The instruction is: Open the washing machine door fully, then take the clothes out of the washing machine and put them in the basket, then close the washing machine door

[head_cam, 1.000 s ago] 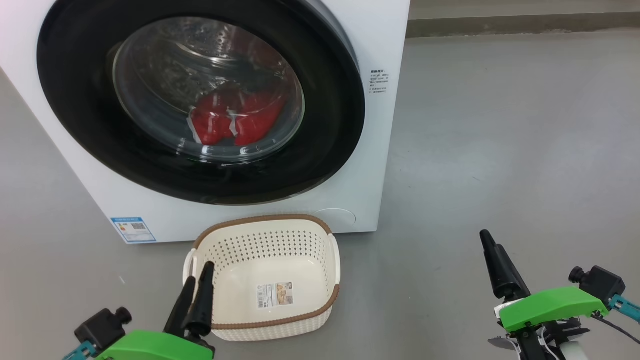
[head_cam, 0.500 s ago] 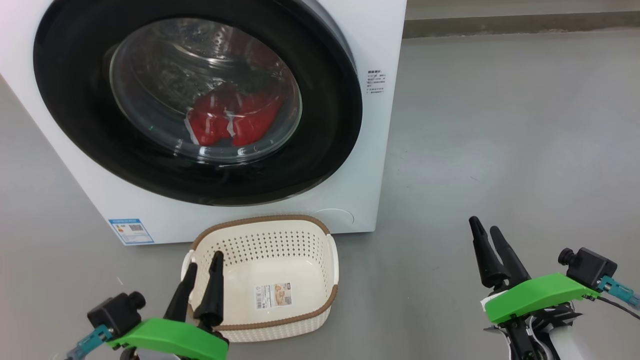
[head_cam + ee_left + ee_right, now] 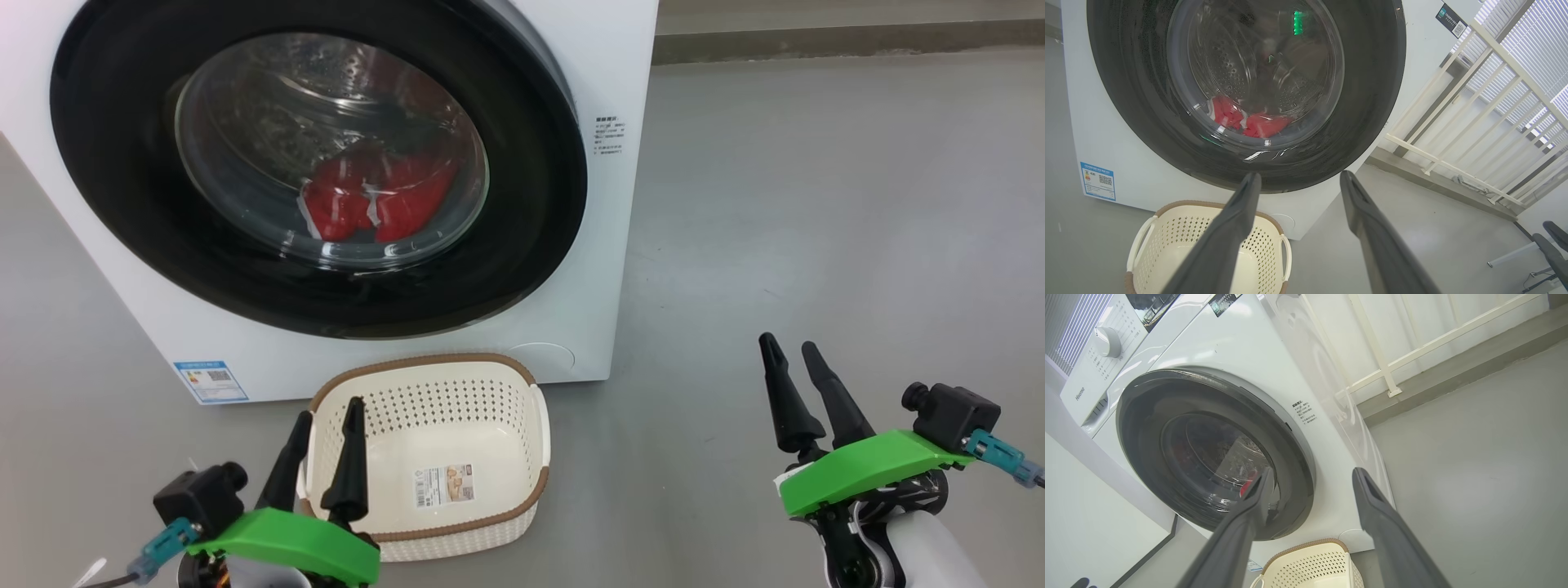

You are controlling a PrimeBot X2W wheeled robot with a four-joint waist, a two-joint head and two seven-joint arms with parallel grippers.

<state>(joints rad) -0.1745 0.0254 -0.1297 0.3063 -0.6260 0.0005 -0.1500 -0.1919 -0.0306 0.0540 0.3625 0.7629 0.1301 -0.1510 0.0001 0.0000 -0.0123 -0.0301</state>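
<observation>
Your left hand is open, fingers moderately parted, with nothing between them. Your right hand is likewise open to a similar gap and holds nothing. The washing machine stands ahead of both hands, directly beyond the left hand and ahead and to the left of the right hand. The washing machine door is shut, its black ring lying flush against the white front; neither hand touches it. In the left wrist view the door lies straight past the fingertips, apart from them. The clothes are inside the drum, seen through the glass as a red heap with white trim, low in the window, beyond and above the left hand. The basket sits on the floor just before the machine, below the door, immediately ahead of the left hand and slightly to its right; in the head view the left fingertips overlap its far left corner, and whether they touch it cannot be told. The basket holds no clothes; a paper label lies on its bottom. The right hand hangs over bare floor, with the basket well apart to its left. A blue sticker marks the machine's lower front, ahead and left of the left hand.
</observation>
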